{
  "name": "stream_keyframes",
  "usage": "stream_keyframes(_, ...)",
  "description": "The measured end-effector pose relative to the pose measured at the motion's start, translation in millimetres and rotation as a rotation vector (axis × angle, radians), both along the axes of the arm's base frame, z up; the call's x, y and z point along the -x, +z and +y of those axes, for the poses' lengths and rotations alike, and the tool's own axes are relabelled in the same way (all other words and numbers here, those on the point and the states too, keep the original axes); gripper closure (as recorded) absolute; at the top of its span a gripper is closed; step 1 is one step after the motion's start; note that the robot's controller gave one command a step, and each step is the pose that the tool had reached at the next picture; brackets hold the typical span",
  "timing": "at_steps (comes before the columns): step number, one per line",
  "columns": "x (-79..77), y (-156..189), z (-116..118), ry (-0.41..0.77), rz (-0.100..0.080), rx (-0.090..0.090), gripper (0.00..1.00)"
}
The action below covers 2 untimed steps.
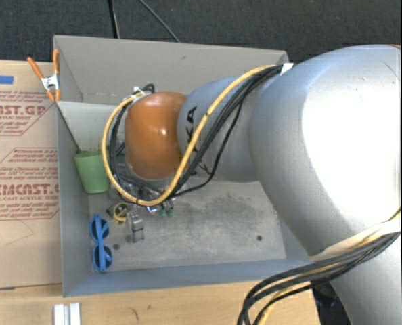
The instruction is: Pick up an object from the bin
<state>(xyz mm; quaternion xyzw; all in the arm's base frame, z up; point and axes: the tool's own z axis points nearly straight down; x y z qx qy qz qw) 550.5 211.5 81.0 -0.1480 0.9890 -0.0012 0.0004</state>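
Pincer (135, 227) is down at the left end of the bin (214, 232), right by some blue toy glasses (100, 244), with a green cup (91, 173) nearby. Honestly can't tell if it's wide or narrow.

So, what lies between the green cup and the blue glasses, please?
Between the green cup and the blue glasses, the camera view shows bare bin floor; a small yellow thing sits just beside it.

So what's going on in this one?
The arm has its pincer low over the lower left part of the grey bin. Closest to it lie a small yellow thing and blue toy glasses. A green cup sits by the left wall. Nothing is visibly held yet.
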Motion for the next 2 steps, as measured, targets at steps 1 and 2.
stream_keyframes(1, 1.0, -1, 3, 0.004, 0.001, -0.003, 1.00)
stream_keyframes(2, -1.3, 158, -33, 0.066, -0.009, -0.004, 1.00)
